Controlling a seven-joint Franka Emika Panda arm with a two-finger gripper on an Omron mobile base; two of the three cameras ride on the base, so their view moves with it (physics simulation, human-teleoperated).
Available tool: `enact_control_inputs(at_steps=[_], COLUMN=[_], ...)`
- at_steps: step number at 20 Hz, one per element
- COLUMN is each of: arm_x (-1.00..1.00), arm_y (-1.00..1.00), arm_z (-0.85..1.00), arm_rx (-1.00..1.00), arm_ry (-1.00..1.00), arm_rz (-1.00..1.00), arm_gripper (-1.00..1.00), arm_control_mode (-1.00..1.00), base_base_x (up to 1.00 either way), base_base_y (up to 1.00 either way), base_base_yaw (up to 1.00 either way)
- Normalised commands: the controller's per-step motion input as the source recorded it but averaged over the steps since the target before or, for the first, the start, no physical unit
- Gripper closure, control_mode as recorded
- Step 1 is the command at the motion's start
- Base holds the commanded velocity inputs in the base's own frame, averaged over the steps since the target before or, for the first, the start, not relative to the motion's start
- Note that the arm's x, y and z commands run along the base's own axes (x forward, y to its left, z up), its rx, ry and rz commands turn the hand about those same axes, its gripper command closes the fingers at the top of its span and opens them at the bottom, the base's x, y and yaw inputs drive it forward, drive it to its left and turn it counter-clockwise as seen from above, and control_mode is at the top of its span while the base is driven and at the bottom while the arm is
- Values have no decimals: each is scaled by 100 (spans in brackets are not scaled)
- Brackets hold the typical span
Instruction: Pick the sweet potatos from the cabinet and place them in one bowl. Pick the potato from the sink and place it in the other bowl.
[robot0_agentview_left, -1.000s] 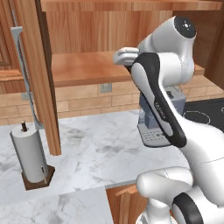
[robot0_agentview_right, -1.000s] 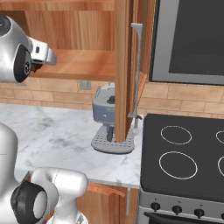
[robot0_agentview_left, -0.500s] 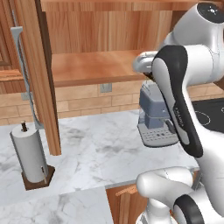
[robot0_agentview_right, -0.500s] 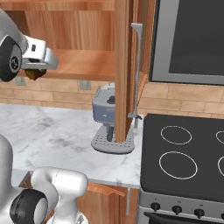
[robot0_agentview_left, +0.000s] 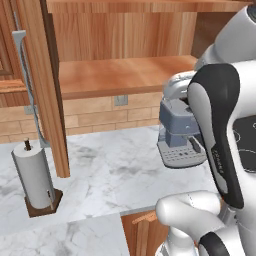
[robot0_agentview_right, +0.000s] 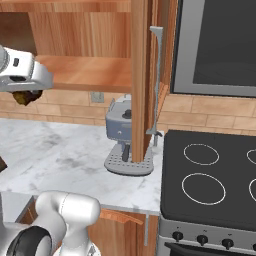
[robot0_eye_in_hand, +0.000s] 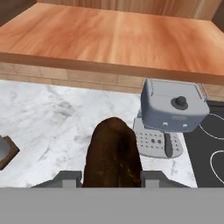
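Observation:
A dark brown sweet potato (robot0_eye_in_hand: 113, 146) sits between the two fingertips of my gripper (robot0_eye_in_hand: 113, 177), which is shut on it. In the right base view the gripper (robot0_agentview_right: 23, 93) hangs at the left edge, in front of and just below the cabinet (robot0_agentview_right: 85, 72) shelf, with the sweet potato (robot0_agentview_right: 25, 98) under the white hand. The cabinet's (robot0_agentview_left: 125, 75) plank shelf looks bare in the left base view, and the hand view shows the cabinet (robot0_eye_in_hand: 109, 35) shelf bare above. The marble counter lies below the gripper.
A grey coffee machine (robot0_agentview_right: 122, 130) (robot0_agentview_left: 180, 130) (robot0_eye_in_hand: 173, 107) stands on the counter below the shelf. The open cabinet door (robot0_agentview_left: 47, 90) (robot0_agentview_right: 142, 75) juts out over the counter. A paper towel holder (robot0_agentview_left: 35, 175) stands at the left, and a black stove (robot0_agentview_right: 210, 175) at the right.
The hand has drawn back from the cabinet shelf and dropped a little, carrying the sweet potato. The arm's elbow has swung to the right in the left base view.

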Motion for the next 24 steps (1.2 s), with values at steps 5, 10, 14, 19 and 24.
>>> enact_control_inputs(at_steps=[5,10,14,19,24], arm_x=[-29,-8,-13,-14,0], arm_y=[0,0,-12,-15,-1], arm_z=[-54,-51,-28,-3,0], arm_rx=[0,0,4,8,0], arm_ry=[1,12,9,7,1], arm_rz=[0,0,-1,-1,0], arm_gripper=[100,100,100,100,100], arm_control_mode=[-100,-100,-100,-100,-100], base_base_x=[0,0,0,0,0], base_base_y=[0,0,0,0,0], base_base_yaw=[0,0,0,0,0])
